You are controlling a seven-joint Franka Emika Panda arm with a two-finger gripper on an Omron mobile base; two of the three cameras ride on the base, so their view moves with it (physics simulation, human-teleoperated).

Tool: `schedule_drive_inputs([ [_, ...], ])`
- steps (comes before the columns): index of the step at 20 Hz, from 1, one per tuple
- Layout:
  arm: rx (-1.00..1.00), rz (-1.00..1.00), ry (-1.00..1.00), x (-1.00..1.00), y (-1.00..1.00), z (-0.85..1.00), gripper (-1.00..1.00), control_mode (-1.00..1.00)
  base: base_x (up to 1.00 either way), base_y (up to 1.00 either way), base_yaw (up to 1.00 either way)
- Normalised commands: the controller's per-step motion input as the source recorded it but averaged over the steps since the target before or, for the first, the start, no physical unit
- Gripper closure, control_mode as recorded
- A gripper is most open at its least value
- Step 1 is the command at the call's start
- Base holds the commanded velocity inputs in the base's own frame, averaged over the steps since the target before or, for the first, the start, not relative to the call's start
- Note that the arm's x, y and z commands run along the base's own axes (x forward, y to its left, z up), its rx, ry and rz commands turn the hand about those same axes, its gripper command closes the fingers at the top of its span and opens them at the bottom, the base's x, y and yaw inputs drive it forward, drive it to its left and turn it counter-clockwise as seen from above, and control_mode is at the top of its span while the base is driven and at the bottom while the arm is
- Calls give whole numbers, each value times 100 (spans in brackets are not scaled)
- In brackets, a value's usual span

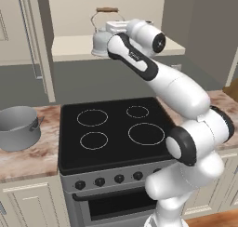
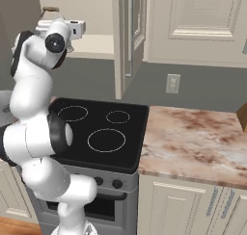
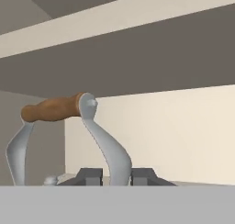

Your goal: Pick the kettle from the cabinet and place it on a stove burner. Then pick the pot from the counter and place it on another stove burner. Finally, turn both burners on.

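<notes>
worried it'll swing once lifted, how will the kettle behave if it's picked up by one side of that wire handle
The kettle would likely hang tilted, since the gripper straddles one leg of its thin arched handle, off centre. Smooth metal may slip between the fingers. Its small size suggests it's light.

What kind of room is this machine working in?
It looks like a home kitchen, computer-rendered. A black four-ring stove with knobs and an oven sits between marble-look counters, a grey pot stands on one, and a kettle sits in a wall cabinet recess.
</notes>
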Motion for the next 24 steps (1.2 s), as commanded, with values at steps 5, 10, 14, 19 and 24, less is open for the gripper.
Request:
schedule_drive_inputs([
  [5,3,-4,7,-65,0,4,100,-100,0,0,0],
  [10,3,-5,6,-68,0,2,100,-100,0,0,0],
  [14,4,-5,5,-69,0,0,100,-100,0,0,0],
  [19,4,-4,8,-61,0,0,100,-100,0,0,0],
  [24,2,-1,8,-42,0,0,100,-100,0,0,0],
])
